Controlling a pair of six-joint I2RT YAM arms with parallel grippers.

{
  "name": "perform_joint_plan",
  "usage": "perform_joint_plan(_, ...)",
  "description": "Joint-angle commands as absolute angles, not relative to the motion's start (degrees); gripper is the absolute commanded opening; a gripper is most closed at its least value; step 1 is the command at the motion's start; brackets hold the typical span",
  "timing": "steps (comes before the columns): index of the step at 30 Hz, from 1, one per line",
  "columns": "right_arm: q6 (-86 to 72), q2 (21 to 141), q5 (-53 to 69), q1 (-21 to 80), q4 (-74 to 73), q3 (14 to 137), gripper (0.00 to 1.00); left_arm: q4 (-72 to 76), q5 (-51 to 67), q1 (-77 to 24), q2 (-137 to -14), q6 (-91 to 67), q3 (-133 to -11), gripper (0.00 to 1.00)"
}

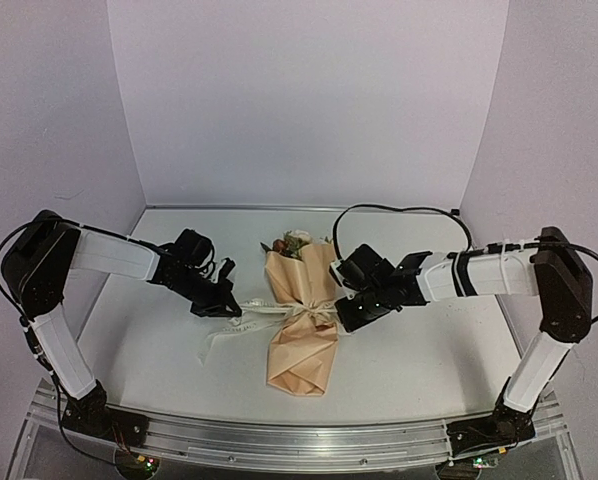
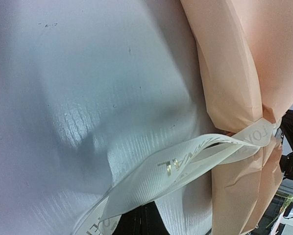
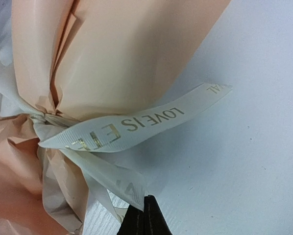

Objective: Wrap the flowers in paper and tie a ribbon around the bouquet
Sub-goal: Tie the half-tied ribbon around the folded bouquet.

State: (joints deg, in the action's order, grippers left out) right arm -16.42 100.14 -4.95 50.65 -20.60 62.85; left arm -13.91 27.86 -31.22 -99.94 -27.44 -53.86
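Note:
The bouquet lies in the middle of the table, its tan paper [image 1: 301, 350] cone pointing toward me and the flowers [image 1: 289, 244] showing at the far, wide end. The cream ribbon [image 1: 297, 312] is knotted round the cone's waist. My left gripper [image 1: 229, 305] sits just left of the knot and my right gripper [image 1: 344, 312] just right of it. In the left wrist view the ribbon [image 2: 185, 164] runs from the shut jaws of the left gripper [image 2: 141, 208] to the paper [image 2: 230, 73]. In the right wrist view the right gripper [image 3: 147, 198] pinches a ribbon [image 3: 136, 128] tail beside the paper [image 3: 127, 54].
The white table [image 1: 429, 340] is enclosed by pale lavender walls at the back and sides. An aluminium rail [image 1: 299, 440] carrying both arm bases runs along the near edge. A black cable [image 1: 399, 210] loops over the right arm.

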Motion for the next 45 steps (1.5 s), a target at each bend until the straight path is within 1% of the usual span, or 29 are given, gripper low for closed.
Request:
perform_joint_plan(1, -21.23, 97.11, -13.99, 49.24, -26.78, 61.24, 0.00, -14.86, 24.20, -29.07, -98.00, -28.70, -52.61, 0.00)
perform_joint_plan(23, -28.88, 94.06, -19.23, 45.27, -28.16, 55.28, 0.00, -13.18, 24.96, -26.14, -96.41, -30.79, -48.98, 0.00)
perform_joint_plan(35, -34.22, 92.33, -19.84, 41.92, -28.19, 51.34, 0.00, -12.27, 25.84, -24.84, -96.15, -31.79, -47.90, 0.00)
perform_joint_plan(45, -34.98, 91.51, -19.94, 40.40, -27.95, 49.46, 0.00, -11.90, 26.02, -24.09, -95.75, -32.29, -47.10, 0.00)
